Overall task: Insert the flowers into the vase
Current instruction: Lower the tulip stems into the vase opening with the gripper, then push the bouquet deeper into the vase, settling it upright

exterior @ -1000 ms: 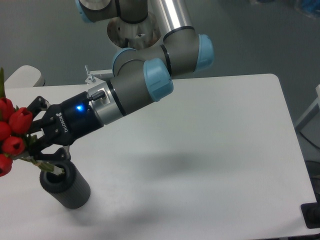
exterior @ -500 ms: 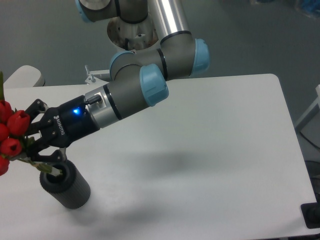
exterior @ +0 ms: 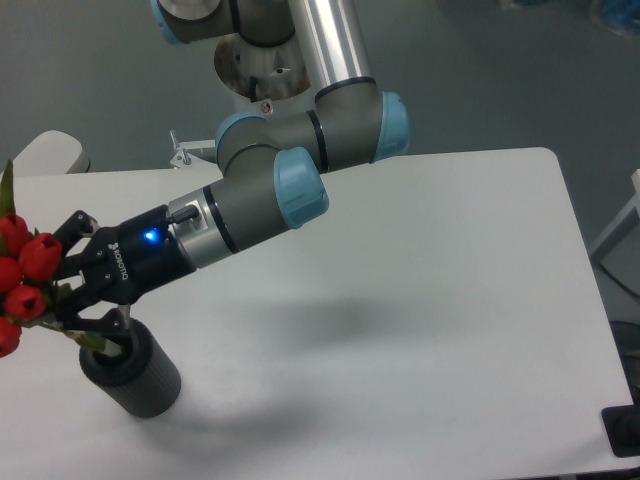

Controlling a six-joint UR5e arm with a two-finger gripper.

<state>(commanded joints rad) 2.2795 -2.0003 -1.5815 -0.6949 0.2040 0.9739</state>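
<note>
- We see the white tabletop (exterior: 430, 300) running wide and bare to the right of the arm (exterior: 270, 190), out to its rounded far-right corner and right edge.
- The action sits crowded at the left side: the vase (exterior: 135, 372) stands near the tabletop's front-left area, close to the left border of the view.
- The flowers (exterior: 25, 285) reach the left border of the picture, and some red buds are cut off by it, so we cannot see the whole bunch.
- The tool (exterior: 72, 295) points left and slightly down from the arm's wrist, a blue light glowing on its black body.
- Its fingers (exterior: 82, 222) are closed around the green stems just behind the red buds; we read this as a grip on the flowers.
- The bunch lies tilted, with the buds to the upper left of the vase and the stems slanting down to the right toward its mouth.
- The stem ends appear to sit at or just inside the vase's round mouth; we cannot tell how deep they go.
- The vase is a dark grey ribbed cylinder, leaning slightly in this view, with its mouth directly under the lower finger of the tool.
- A shadow falls on the tabletop under the arm, right of the vase.
</note>
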